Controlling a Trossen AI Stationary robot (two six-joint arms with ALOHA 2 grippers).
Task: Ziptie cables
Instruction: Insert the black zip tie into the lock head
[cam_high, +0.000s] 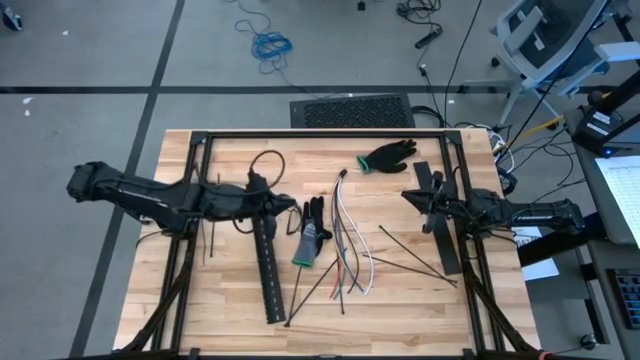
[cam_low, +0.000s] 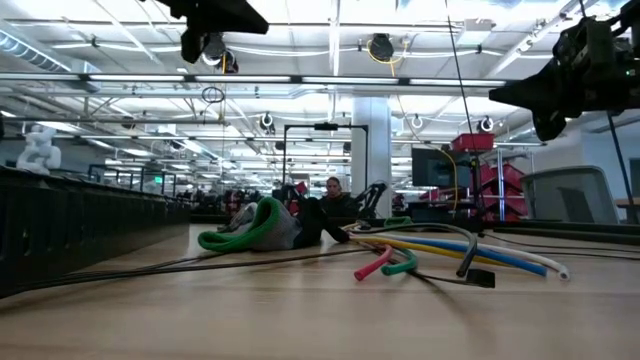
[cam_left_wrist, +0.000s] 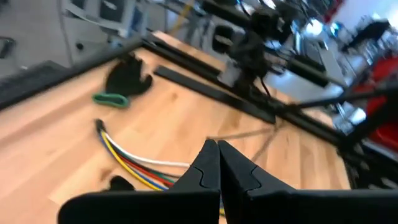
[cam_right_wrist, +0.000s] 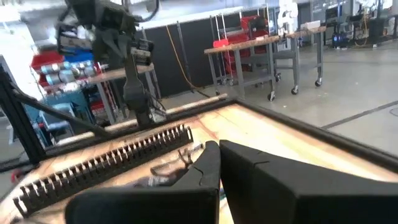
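Lying near the middle of the wooden table (cam_high: 400, 310) in the high view, the cables (cam_high: 350, 245) form a loose bundle of white, red, green, orange and blue wires, gathered at the upper end and fanning toward the lower edge of the frame. The zipties (cam_high: 415, 252) are thin dark strips scattered across the bundle's lower end and to its right, some crossing the wires. A long black slotted rail (cam_high: 267, 270) runs down the table left of centre, with a dark glove with a green cuff (cam_high: 312, 235) between it and the cables. A second glove (cam_high: 388, 155) sits above the bundle, toward the upper middle of the frame.

The left gripper (cam_high: 292, 208) hangs above the table left of the cables, near the first glove; in its wrist view its fingers (cam_left_wrist: 205, 168) are pressed together with nothing between them. The right gripper (cam_high: 408, 196) hovers right of the cables' upper end, its fingers (cam_right_wrist: 208, 165) likewise closed tight and empty. In the low view the coloured wires (cam_low: 440, 250) lie flat on the tabletop at centre right, with a person seated far behind.
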